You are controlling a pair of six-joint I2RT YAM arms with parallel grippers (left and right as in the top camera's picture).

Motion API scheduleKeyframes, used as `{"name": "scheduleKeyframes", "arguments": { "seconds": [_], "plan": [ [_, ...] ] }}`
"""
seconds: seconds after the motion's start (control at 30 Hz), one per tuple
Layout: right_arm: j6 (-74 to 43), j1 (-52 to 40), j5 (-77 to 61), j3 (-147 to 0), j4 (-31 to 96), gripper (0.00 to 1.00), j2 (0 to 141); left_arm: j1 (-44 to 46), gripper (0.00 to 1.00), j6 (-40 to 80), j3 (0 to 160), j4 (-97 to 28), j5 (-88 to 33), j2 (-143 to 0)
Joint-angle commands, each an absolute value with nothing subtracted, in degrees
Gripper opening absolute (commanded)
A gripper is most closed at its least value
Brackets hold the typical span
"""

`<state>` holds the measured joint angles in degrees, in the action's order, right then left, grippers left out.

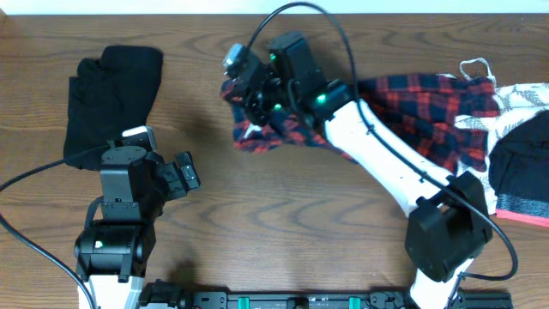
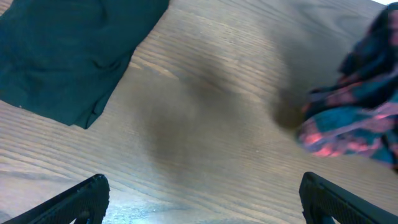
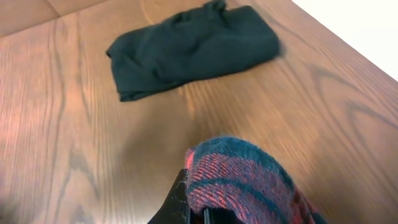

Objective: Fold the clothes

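Evidently limp, the plaid shirt (image 1: 420, 103) is clamped in my right jaws, right of the black garment (image 1: 111, 94); left jaws apart; grip hems.

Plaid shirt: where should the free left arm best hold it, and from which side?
Likely the loose lower edge at the bunched end of the shirt, reached from the left. The right fingers pinch that end; the rest trails right under that arm.

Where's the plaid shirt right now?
Overhead, right of centre: the plaid shirt stretches from the leaf-print garment toward mid-table, its leading end pinched in the right gripper.
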<state>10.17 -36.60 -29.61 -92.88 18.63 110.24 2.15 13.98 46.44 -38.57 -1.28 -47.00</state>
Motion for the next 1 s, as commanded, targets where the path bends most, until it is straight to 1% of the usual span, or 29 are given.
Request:
{"name": "scheduleKeyframes", "arguments": {
  "seconds": [0.0, 0.07, 0.1, 0.23, 0.37, 0.57, 0.67, 0.8, 0.97],
  "plan": [
    [11.62, -39.59, -23.97, -93.86, 16.58, 0.08, 110.39, 2.39, 0.98, 14.74, 47.81, -38.54, -1.02, -47.11],
    [11.62, -40.38, -20.78, -93.86, 16.21, 0.86, 110.67, 2.39, 0.98, 14.74, 47.81, -38.54, -1.02, -47.11],
    [11.62, -40.47, -19.53, -93.86, 16.36, 0.99, 110.74, 2.39, 0.98, 14.74, 47.81, -38.54, -1.02, -47.11],
    [10.31, -39.70, -19.55, -93.86, 18.24, 0.99, 110.74, 2.39, 0.98, 14.74, 47.81, -38.54, -1.02, -47.11],
    [10.13, -38.89, -20.05, -93.86, 23.11, 0.99, 110.74, 2.39, 0.98, 14.72, 47.81, -37.89, -1.02, -47.11],
    [6.92, -37.15, -10.81, -93.86, 25.85, 0.99, 107.42, 2.39, 0.98, 14.61, 47.81, -30.83, -1.52, -47.18],
    [3.42, -35.07, -4.56, -93.86, 27.81, 0.99, 103.11, 2.39, 0.98, 12.23, 47.81, -23.33, -6.74, -48.75],
    [-3.86, -30.00, 3.86, -93.86, 35.20, 0.99, 96.33, 2.39, 0.98, 12.34, 47.88, -15.81, -9.52, -55.44],
    [-11.86, -20.80, 4.03, -93.86, 48.05, 0.99, 90.74, 2.39, 0.98, 12.01, 49.43, -13.98, -13.74, -69.21]
  ]
}}
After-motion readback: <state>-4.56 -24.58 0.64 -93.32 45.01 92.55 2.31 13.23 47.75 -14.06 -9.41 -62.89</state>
